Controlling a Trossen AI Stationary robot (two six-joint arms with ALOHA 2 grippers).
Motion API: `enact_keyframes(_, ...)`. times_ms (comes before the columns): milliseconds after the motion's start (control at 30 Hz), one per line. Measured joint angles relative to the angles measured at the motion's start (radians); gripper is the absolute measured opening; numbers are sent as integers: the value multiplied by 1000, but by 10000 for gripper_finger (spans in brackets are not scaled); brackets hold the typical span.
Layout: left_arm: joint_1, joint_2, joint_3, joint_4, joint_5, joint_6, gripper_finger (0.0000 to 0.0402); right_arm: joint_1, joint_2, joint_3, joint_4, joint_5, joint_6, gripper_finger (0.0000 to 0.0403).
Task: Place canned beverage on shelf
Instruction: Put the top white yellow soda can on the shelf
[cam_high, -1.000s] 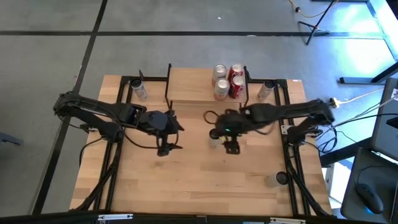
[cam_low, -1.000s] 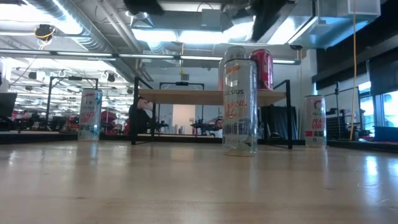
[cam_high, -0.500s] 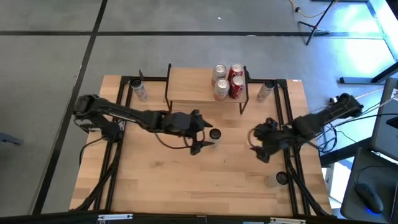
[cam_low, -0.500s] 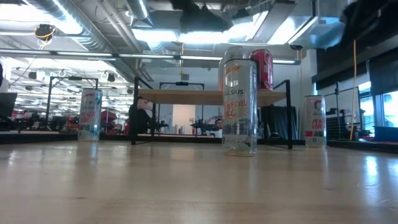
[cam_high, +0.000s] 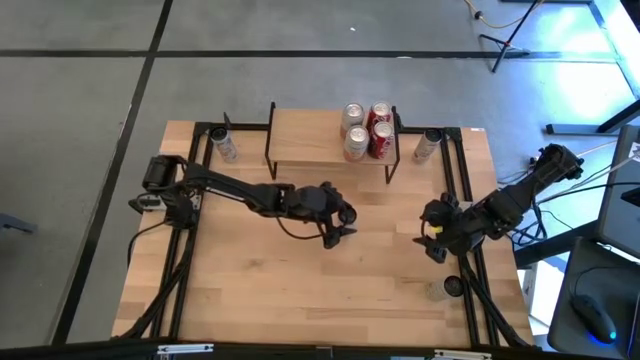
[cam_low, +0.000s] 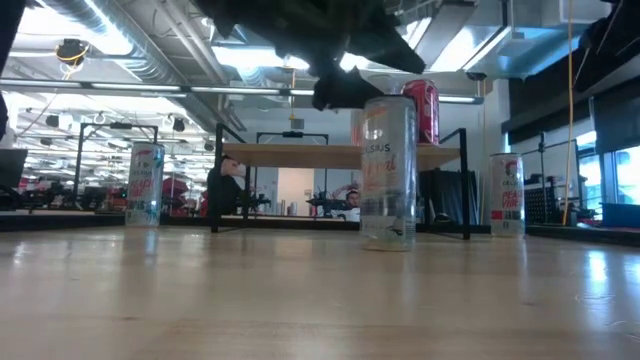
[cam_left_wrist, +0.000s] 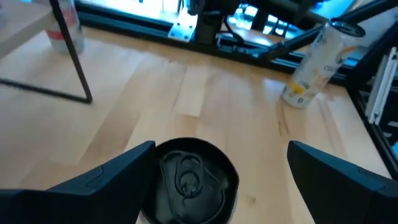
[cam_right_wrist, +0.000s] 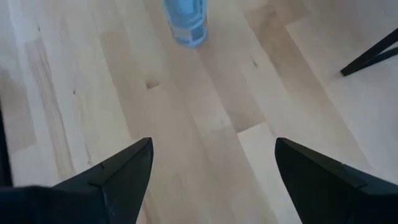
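A tall slim can with a black top (cam_high: 346, 213) stands upright on its base on the tabletop in front of the shelf (cam_high: 310, 140); it also shows in the low view (cam_low: 388, 170). The shelf is a low wooden riser on black legs, with several cans (cam_high: 366, 130) on its right end. My left gripper (cam_high: 343, 222) is open and well above the table. Its two fingers stand on either side of the can's top (cam_left_wrist: 189, 180); I cannot tell whether they touch it. My right gripper (cam_high: 432, 238) is open and empty near the table's right edge.
Loose cans stand at the table's far left (cam_high: 226, 146), far right (cam_high: 428, 144) and near right (cam_high: 446, 288). A shelf leg (cam_left_wrist: 74, 56) stands close to the left gripper. A blue can (cam_right_wrist: 186, 22) shows ahead of the right gripper. Black frame rails run along both sides.
My right gripper has drawn back from the can toward the table's right edge, leaving the can standing. My left gripper has gone toward the table's right, up to the can, and now has a finger on each side of it.
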Motion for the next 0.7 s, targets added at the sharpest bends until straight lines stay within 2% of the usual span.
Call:
enact_keyframes(233, 0, 20, 0, 27, -81, 0, 353, 0, 0, 0, 1, 5, -33, 325)
enact_keyframes(567, -6, 0, 30, 47, -74, -6, 353, -1, 0, 0, 14, 21, -30, 325)
enact_keyframes(700, -8, -10, 55, 45, -81, 35, 353, -1, 0, 0, 14, 35, -30, 325)
